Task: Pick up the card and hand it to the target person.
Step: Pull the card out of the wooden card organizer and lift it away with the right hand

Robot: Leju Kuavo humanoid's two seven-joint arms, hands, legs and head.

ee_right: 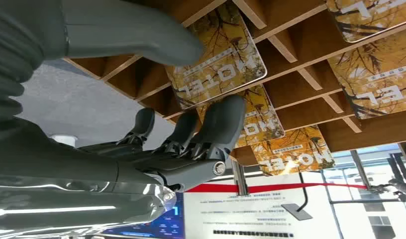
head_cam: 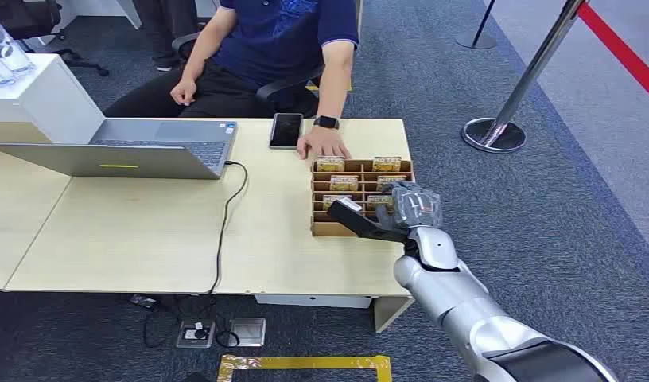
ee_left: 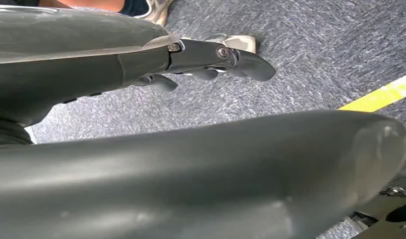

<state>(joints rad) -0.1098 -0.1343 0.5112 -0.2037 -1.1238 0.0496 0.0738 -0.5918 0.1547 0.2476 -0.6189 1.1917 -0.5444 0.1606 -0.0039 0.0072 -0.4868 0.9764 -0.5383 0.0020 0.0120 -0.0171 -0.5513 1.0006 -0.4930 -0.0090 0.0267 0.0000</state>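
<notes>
1. Presently, the right hand (head_cam: 397, 213) is seen over the near right part of a wooden divided box (head_cam: 324, 228) on the surface (head_cam: 146, 239); its fingers (ee_right: 226, 119) are spread and nothing is gripped.
2. Yellow hotel cards (ee_right: 218, 57) are seen standing in the box's compartments; one is touched by the fingertips.
3. The left hand (ee_left: 211, 62) is held above carpet, fingers loosely curled, nothing held.
4. A seated person's hand (head_cam: 323, 145) is rested by the box's far edge.
</notes>
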